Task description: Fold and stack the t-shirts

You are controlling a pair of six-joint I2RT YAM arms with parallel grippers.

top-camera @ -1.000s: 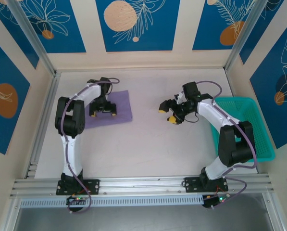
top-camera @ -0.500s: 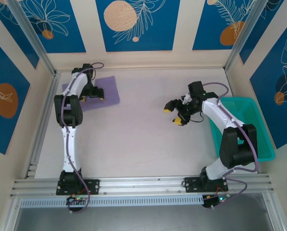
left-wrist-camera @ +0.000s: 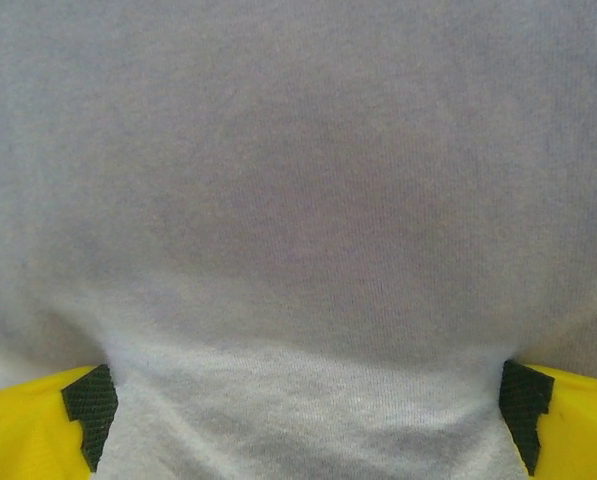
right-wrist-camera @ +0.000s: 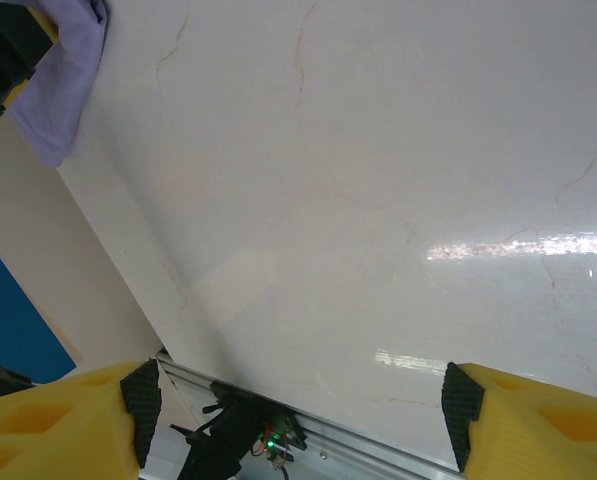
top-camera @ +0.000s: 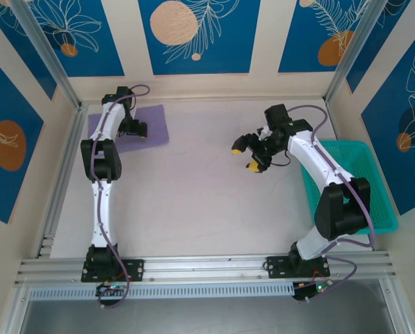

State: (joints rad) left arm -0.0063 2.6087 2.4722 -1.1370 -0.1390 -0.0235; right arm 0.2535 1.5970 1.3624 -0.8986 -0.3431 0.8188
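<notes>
The lavender knit-cloth t-shirt (left-wrist-camera: pixel 298 200) looks matt and finely ribbed (slightly fuzzy); the pale marble-patterned tabletop (right-wrist-camera: pixel 378 200) is smooth and glossy; the teal mesh basket (top-camera: pixel 353 145) is plastic.

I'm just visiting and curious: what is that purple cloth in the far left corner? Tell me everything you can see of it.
It is a lavender-purple t-shirt, folded into a flat, roughly rectangular packet with the plain side up and no lettering showing. The fabric looks like soft, finely knitted cotton, smooth with a few gentle creases. It lies on the pale table at the far left corner. The left gripper sits on top of it, jaws wide open, its fingertips apparently pressing into the cloth.
</notes>
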